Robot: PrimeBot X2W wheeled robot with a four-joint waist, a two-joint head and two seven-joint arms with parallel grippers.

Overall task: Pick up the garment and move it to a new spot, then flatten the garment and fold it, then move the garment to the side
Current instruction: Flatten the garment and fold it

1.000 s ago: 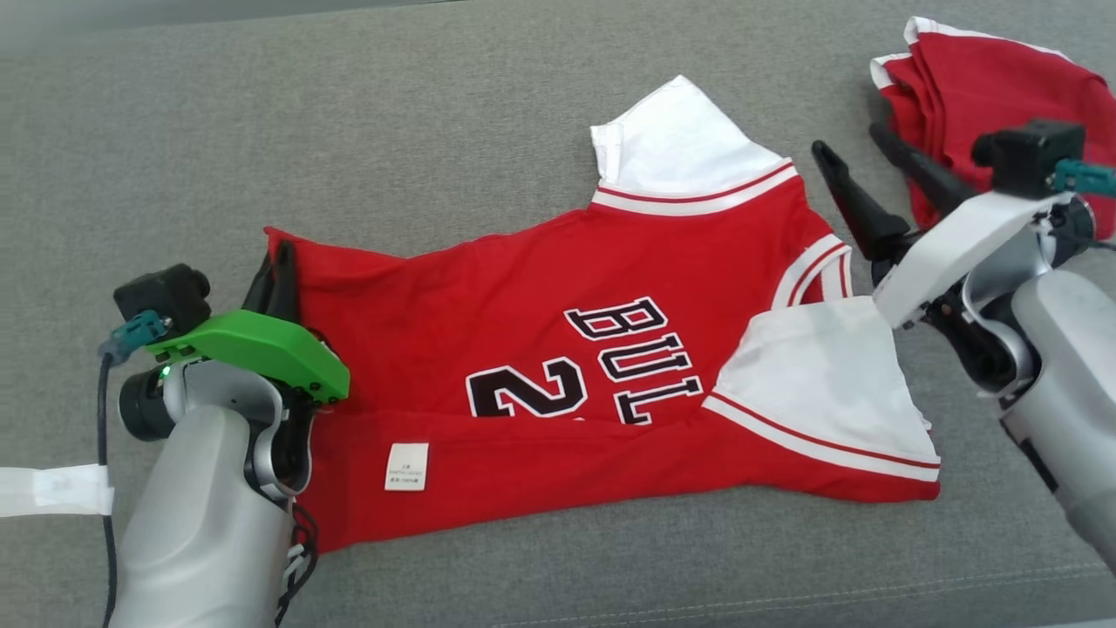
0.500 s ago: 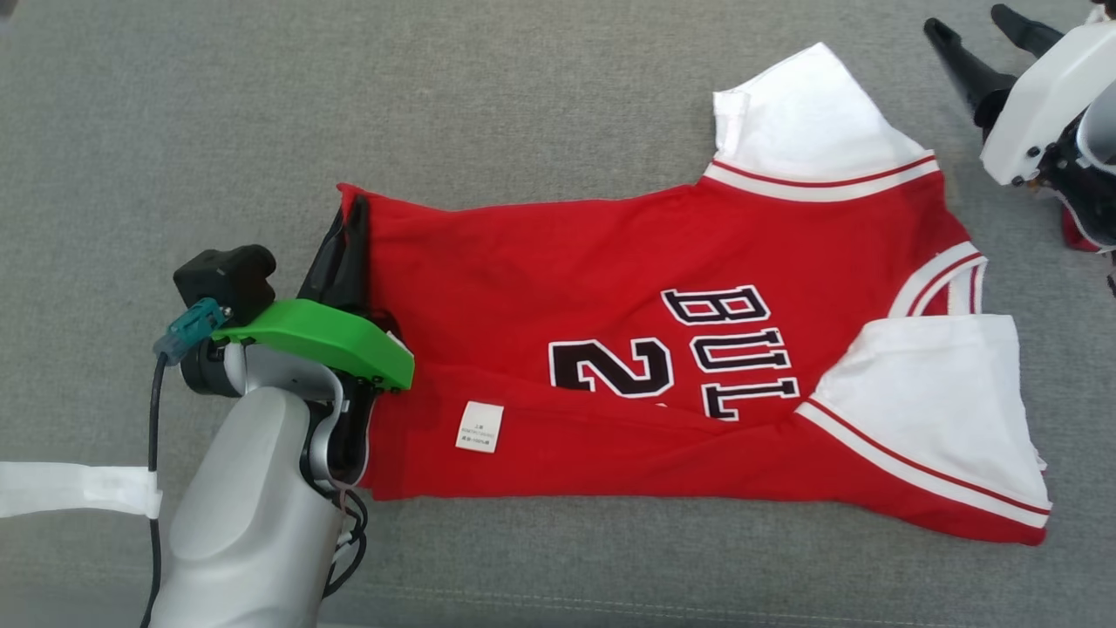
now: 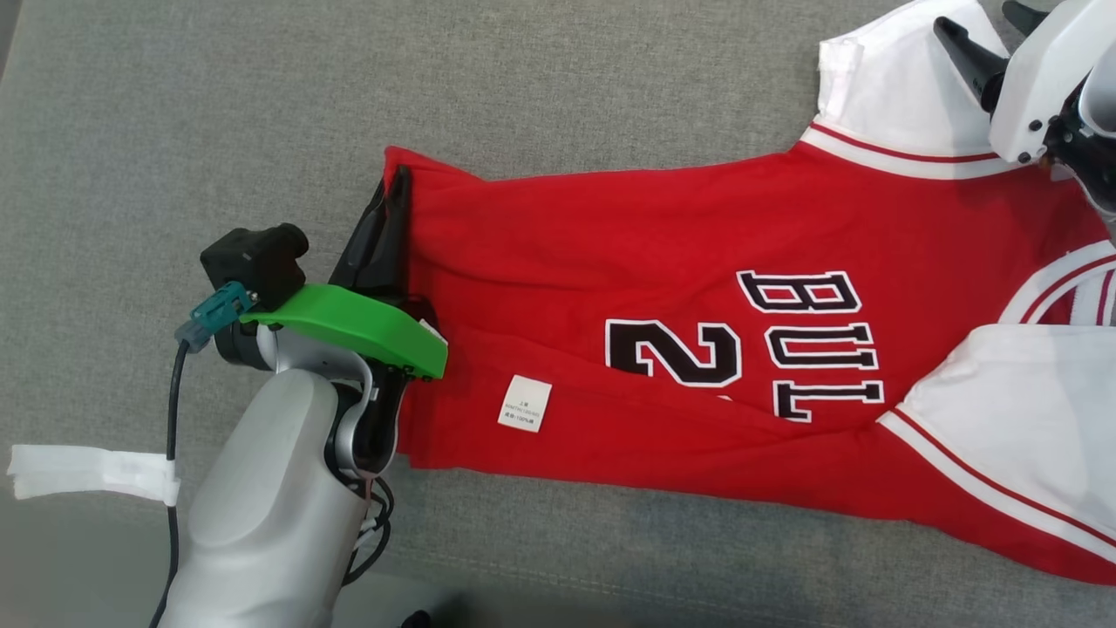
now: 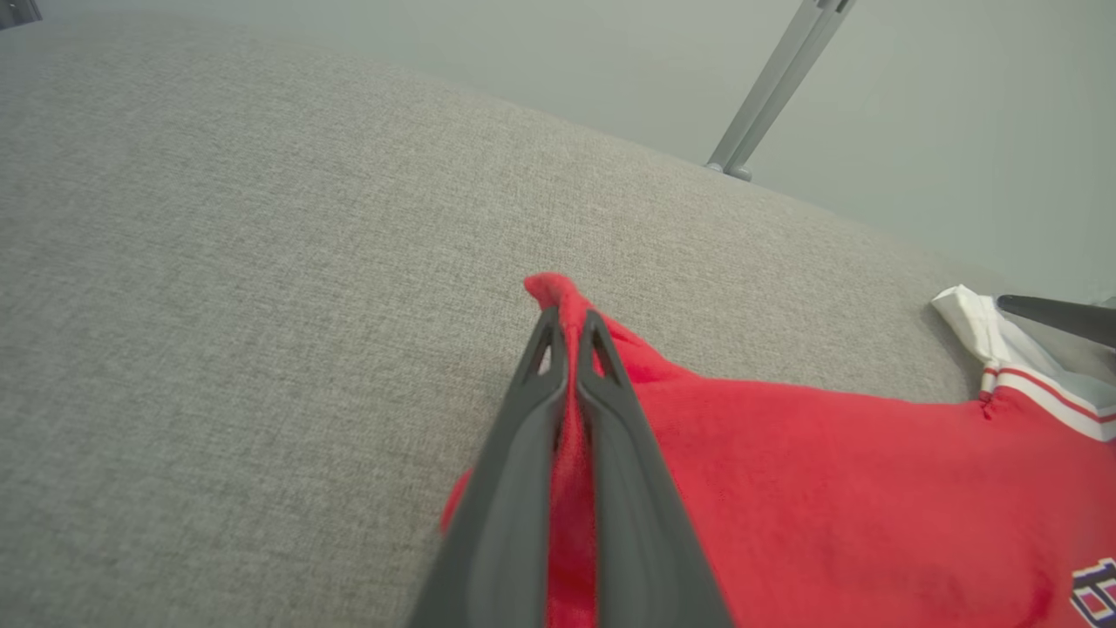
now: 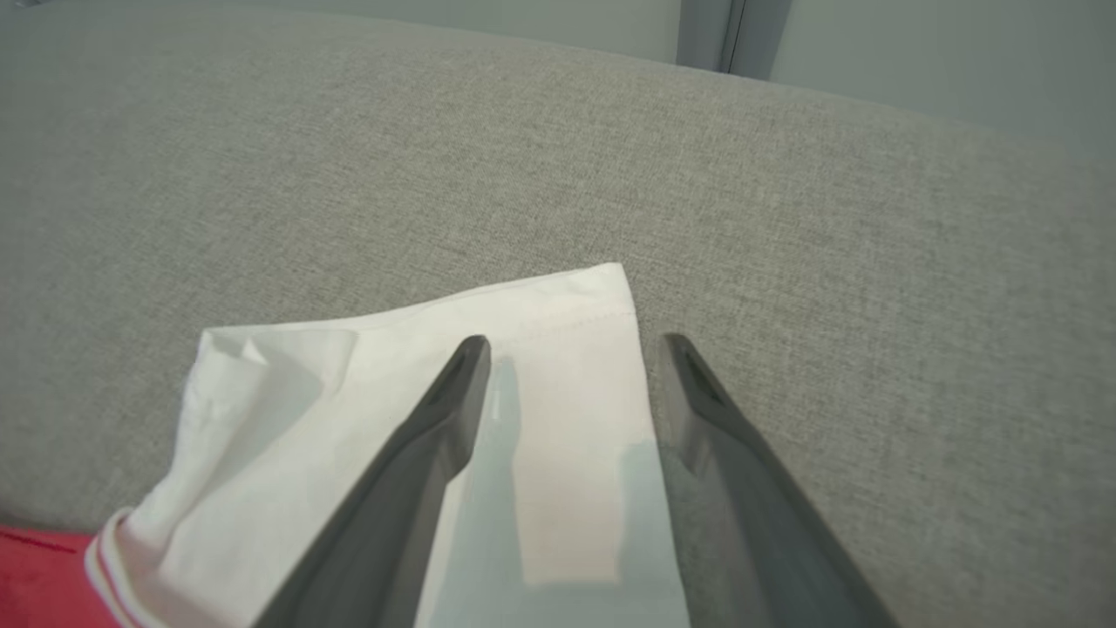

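The garment (image 3: 663, 227) is a red basketball jersey with white sleeves and black "BUL" and "2" lettering, spread on the grey cushion. My left gripper (image 3: 397, 179) is shut on its far left hem corner; in the left wrist view the red cloth (image 4: 571, 453) runs pinched between the two dark fingers (image 4: 523, 453). My right gripper (image 3: 981, 17) stands open at the top right, over the far white sleeve (image 3: 881, 96). In the right wrist view its fingers (image 5: 418, 453) spread above that white sleeve (image 5: 558, 419), with nothing between them.
The grey fabric cushion (image 3: 218, 105) stretches to the left and beyond the jersey. A strip of white tape (image 3: 87, 471) lies at the lower left beside my left forearm. A metal leg (image 4: 776, 87) stands beyond the cushion's far edge.
The head camera has swung left, shifting the whole picture right. My left gripper stays shut on the hem corner. My right gripper has come over the far white sleeve, still open.
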